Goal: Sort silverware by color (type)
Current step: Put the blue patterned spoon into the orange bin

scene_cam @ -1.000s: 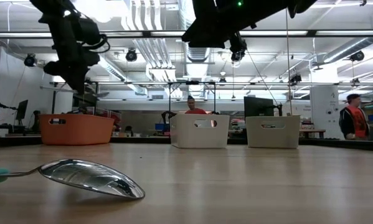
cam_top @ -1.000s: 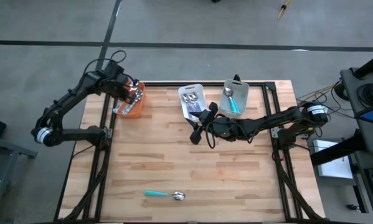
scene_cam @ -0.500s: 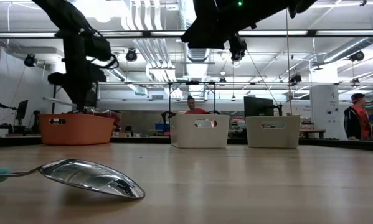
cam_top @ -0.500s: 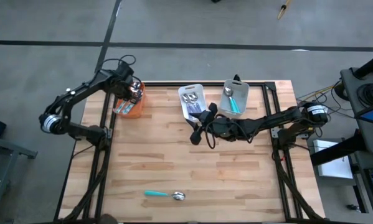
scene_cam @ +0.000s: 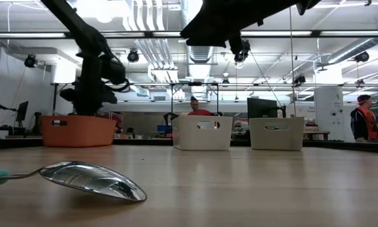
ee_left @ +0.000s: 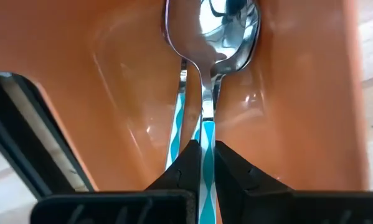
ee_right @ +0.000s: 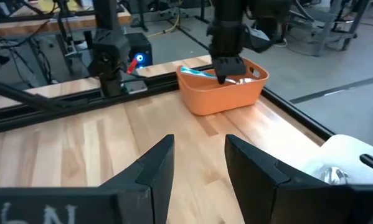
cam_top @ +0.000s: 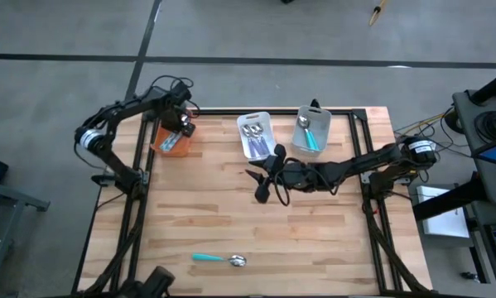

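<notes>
My left gripper (cam_top: 184, 126) hangs over the orange bin (cam_top: 170, 141), shut on a spoon with a pale teal-striped handle (ee_left: 206, 168). A second striped spoon (ee_left: 177, 127) lies on the bin's floor beside it. In the low view the left gripper (scene_cam: 88, 104) dips to the orange bin's rim (scene_cam: 78, 130). My right gripper (cam_top: 261, 184) is open above the table's middle, just near of the white bin (cam_top: 254, 132); its fingers (ee_right: 150, 171) hold nothing. A teal-handled spoon (cam_top: 219, 259) lies flat by the table's near edge, its bowl (scene_cam: 91, 178) face down. My left gripper pinches the striped spoon's handle (ee_left: 207, 134) between its two fingers, lying along the handle. It comes from above, pointing down into the orange bin. The spoon reaches out past the fingertips with its bowl (ee_left: 226, 31) over the other spoon's bowl; whether it rests there, I cannot tell.
The white bin holds several spoons and the grey bin (cam_top: 311, 129) holds a teal-handled one; both stand at the far edge. Wide bare wood (cam_top: 231, 219) lies between the bins and the lone spoon. People (scene_cam: 364, 116) stand in the room behind.
My left arm has swung toward the table's right, carrying the gripper over the orange bin and lowering it toward the bin's rim, still shut on the striped spoon. The teal spoon has stayed in place.
</notes>
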Robot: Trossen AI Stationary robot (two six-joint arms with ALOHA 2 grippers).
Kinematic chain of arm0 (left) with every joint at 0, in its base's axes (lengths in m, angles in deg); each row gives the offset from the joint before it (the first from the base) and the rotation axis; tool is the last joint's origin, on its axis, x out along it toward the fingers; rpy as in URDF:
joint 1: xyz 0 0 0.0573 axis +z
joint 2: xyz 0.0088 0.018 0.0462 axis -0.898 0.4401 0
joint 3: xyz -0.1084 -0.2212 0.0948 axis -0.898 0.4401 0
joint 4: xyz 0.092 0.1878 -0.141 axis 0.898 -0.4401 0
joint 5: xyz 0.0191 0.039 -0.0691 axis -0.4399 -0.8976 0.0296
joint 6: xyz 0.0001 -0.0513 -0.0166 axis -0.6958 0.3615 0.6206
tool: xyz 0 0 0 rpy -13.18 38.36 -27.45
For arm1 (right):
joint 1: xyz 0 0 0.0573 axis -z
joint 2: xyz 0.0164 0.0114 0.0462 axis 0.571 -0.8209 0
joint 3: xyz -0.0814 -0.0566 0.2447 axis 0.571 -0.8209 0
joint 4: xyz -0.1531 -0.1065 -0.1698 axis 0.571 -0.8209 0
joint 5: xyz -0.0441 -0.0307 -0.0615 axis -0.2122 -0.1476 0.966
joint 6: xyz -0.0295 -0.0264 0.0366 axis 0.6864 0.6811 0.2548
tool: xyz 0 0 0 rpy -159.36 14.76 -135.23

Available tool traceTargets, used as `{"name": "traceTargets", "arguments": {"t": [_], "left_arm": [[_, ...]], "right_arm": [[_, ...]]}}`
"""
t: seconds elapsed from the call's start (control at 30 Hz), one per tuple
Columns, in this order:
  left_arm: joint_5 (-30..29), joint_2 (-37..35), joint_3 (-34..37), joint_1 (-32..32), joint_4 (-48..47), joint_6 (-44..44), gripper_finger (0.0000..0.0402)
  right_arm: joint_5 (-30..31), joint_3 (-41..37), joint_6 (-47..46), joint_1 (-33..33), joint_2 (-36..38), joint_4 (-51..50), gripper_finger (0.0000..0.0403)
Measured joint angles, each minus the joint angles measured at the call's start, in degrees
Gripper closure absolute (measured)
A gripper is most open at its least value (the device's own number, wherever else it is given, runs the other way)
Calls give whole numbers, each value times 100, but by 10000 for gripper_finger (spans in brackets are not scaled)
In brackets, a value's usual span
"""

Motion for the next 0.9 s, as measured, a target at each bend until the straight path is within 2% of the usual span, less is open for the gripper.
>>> {"name": "traceTargets", "arguments": {"t": [0.2, 0.37, 0.5, 0.63, 0.9], "left_arm": [[0, 409, -131, 0, 7, -29, 376], [-10, 507, -119, 0, 22, -51, 380], [-291, 504, -94, 0, 11, -54, 377], [-580, 494, -90, 0, -13, -107, 361], [-584, 483, -85, -17, -14, -287, 329]], "right_arm": [[0, 0, 15, -153, 0, -16, 268], [0, 0, 15, -182, 0, -17, 267], [2, 0, 15, -182, 2, -17, 270], [0, 0, 14, -182, 2, -17, 269], [0, 2, -1, -182, 2, -18, 265]]}}
